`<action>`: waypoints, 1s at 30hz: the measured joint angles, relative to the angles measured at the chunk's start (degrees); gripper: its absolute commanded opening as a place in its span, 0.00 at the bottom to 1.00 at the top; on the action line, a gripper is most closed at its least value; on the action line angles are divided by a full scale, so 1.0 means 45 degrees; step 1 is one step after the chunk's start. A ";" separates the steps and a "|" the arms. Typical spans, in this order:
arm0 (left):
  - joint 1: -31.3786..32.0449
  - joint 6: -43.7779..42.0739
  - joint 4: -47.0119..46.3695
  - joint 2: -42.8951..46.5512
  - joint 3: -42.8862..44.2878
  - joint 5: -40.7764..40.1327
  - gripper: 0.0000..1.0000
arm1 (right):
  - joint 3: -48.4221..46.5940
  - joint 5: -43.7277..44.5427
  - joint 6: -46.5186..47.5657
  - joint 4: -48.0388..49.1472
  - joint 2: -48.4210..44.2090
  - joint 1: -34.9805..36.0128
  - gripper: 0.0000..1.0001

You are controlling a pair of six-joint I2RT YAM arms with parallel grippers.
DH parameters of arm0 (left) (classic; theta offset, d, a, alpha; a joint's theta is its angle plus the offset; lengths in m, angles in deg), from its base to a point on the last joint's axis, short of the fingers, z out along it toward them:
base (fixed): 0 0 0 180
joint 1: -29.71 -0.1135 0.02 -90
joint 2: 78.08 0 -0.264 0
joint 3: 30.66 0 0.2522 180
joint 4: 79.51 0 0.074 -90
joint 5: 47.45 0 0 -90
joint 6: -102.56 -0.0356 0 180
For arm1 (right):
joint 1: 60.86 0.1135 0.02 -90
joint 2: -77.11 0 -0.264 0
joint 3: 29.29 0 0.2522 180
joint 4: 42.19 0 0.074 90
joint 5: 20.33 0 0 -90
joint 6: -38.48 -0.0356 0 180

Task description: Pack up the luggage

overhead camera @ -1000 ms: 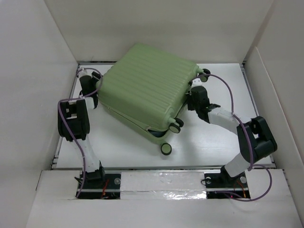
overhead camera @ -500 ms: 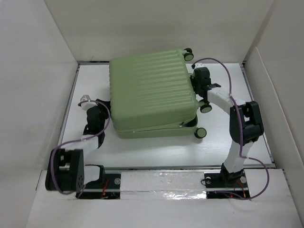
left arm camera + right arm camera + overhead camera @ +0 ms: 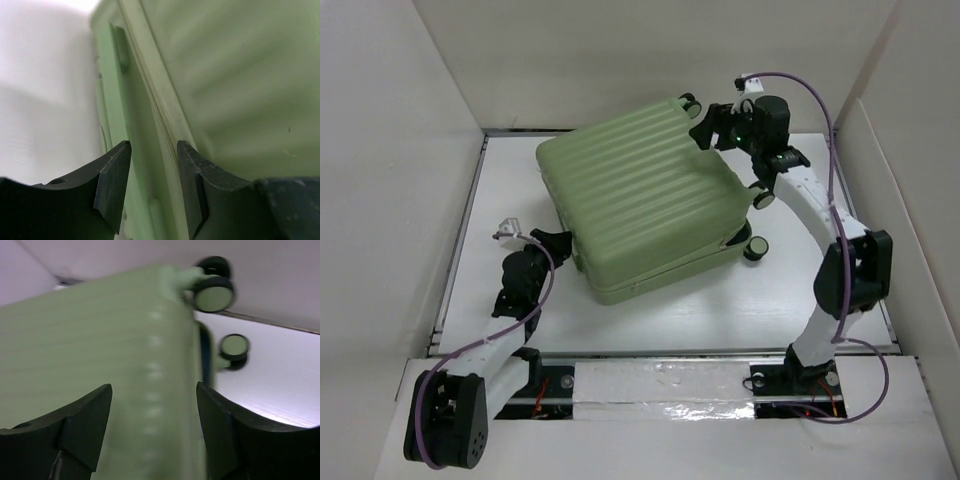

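Observation:
The light green ribbed luggage [image 3: 645, 195] lies flat and closed on the white table, turned slightly, its wheels [image 3: 754, 250] to the right. My left gripper [image 3: 560, 245] sits low at its near left corner. In the left wrist view its gripper [image 3: 152, 155] is partly open, the luggage's [image 3: 235, 90] zipper seam [image 3: 162, 120] running between the tips. My right gripper [image 3: 705, 130] hovers above the far right corner. In the right wrist view this gripper [image 3: 155, 400] is wide open over the ribbed shell [image 3: 100, 350], with two wheels [image 3: 214, 292] beyond it.
White panels wall in the table on the left [image 3: 390, 200], back [image 3: 650, 60] and right [image 3: 910, 200]. A taped strip [image 3: 660, 380] runs along the near edge between the arm bases. Bare table [image 3: 650, 310] shows in front of the luggage.
The luggage has swung round on the table. My right gripper opened and rose to the far right corner. The left arm drew back to the near left corner.

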 measured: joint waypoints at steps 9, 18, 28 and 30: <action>0.0933 0.0738 -0.0165 0.0034 -0.0136 0.2895 0.40 | 0.5357 -0.0272 0.0923 0.0277 -0.6955 0.0384 0.16; 0.1020 0.1195 -0.0913 0.0034 -0.0039 0.3755 0.39 | 1.2109 0.0277 0.1035 0.0379 -1.3950 0.1996 0.01; 0.1093 0.1399 -0.0253 -0.0102 0.0612 0.2701 0.45 | 1.4358 0.2040 0.0636 0.0573 -1.2803 0.5343 0.06; 0.0996 0.1515 0.0117 0.0418 0.1064 0.1151 0.52 | 1.4358 0.2885 0.0413 0.0534 -1.2580 0.5124 0.05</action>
